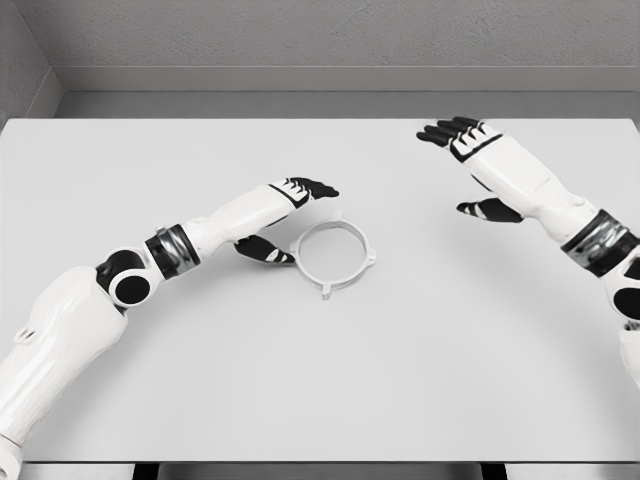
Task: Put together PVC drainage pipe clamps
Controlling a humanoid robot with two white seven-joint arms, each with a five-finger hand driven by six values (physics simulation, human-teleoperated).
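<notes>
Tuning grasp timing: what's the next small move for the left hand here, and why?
Probably close the left hand on the white pipe clamp ring. Its fingers are spread over the ring's left rim, thumb low beside it, holding nothing. The ring lies flat on the table; the right hand is open, well apart.

Two glossy white arms carry banded silver-and-black wrist cuffs, black round joints, and black-fingered left hand [290, 205] and right hand [470, 150].
</notes>
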